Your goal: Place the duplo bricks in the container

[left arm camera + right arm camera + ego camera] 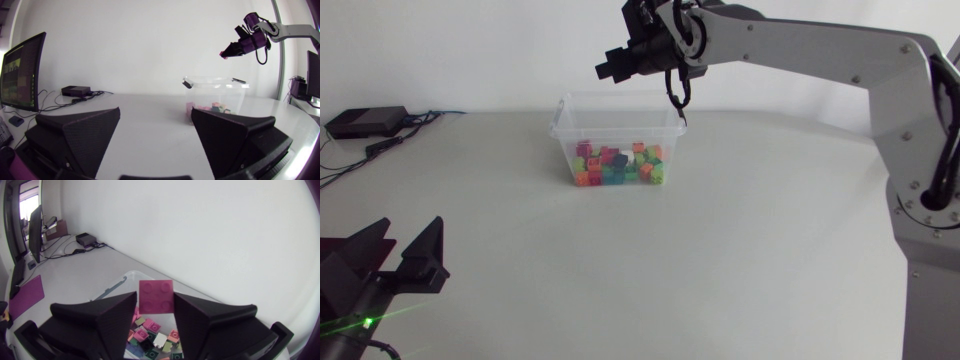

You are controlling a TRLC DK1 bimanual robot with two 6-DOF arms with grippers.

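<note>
A pink duplo brick (156, 296), pinched by the right gripper (608, 68) at upper centre above the clear container (563, 122), looks poised for dropping in; the left gripper (405, 252) sits spread and empty, lower left.

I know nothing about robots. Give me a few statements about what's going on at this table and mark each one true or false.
1. The right pincer has a pink brick clamped between its fingers. True.
2. The container has nothing in it. False: a heap of coloured bricks already lies in it.
3. The left pincer is closed around a brick. False: it is open and holds nothing, and it sits well away from the container.
4. The right pincer hangs in the air above the container, not down on the table. True.
</note>
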